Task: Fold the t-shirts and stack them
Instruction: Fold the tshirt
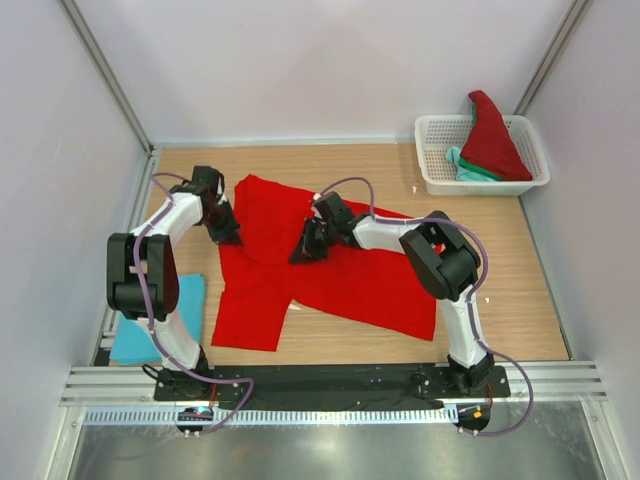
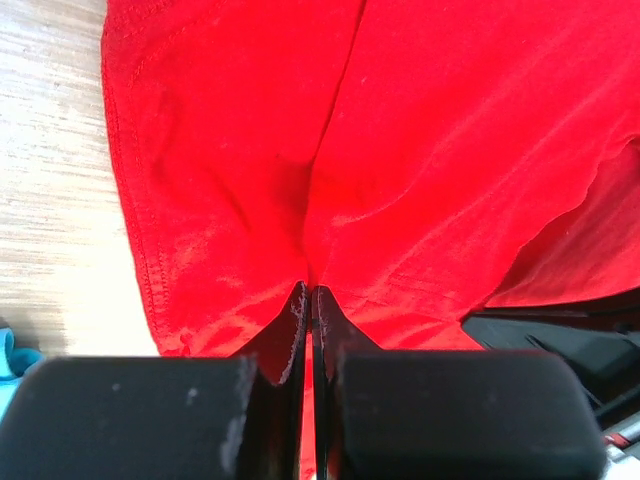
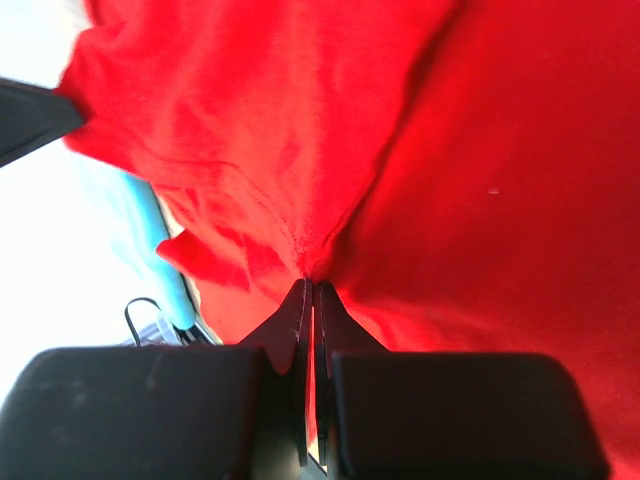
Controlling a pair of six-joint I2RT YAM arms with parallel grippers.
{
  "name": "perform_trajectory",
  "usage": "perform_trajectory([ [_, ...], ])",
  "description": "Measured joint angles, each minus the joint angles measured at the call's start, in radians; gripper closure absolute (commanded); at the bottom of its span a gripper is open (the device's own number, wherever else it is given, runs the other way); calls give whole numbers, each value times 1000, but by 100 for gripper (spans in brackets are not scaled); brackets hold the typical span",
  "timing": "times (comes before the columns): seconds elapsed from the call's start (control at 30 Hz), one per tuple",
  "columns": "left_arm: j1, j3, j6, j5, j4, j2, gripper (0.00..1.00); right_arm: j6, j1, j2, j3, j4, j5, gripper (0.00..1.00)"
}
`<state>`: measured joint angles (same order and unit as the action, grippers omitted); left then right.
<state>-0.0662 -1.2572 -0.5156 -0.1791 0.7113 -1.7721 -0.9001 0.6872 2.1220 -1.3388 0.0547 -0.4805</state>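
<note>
A bright red t-shirt (image 1: 330, 270) lies spread and rumpled in the middle of the table. My left gripper (image 1: 226, 232) is shut on its left edge; the left wrist view shows the cloth (image 2: 300, 150) pinched between the jaws (image 2: 312, 292). My right gripper (image 1: 308, 250) is shut on a fold near the shirt's middle; the right wrist view shows red cloth (image 3: 400, 150) gathered at its tips (image 3: 312, 285). A light blue t-shirt (image 1: 160, 320) lies folded at the near left. A red shirt (image 1: 492, 135) and a teal-green one (image 1: 468, 168) sit in the basket.
The white lattice basket (image 1: 432, 150) stands at the back right corner. Grey walls enclose the table on three sides. The arms' base rail (image 1: 330, 385) runs along the near edge. Bare wood (image 1: 520, 290) shows to the right of the shirt.
</note>
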Motion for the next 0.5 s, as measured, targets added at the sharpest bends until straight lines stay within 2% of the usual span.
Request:
perform_trajectory([
  [0.23,0,0,3,3,20,1,100,53,-4,-5,-22,32,-37,98],
  [0.4,0,3,4,3,27,21,100,76,-5,-5,-22,44,-55,92],
  [0.5,0,3,4,3,27,35,100,84,-6,-5,-21,45,-60,99],
])
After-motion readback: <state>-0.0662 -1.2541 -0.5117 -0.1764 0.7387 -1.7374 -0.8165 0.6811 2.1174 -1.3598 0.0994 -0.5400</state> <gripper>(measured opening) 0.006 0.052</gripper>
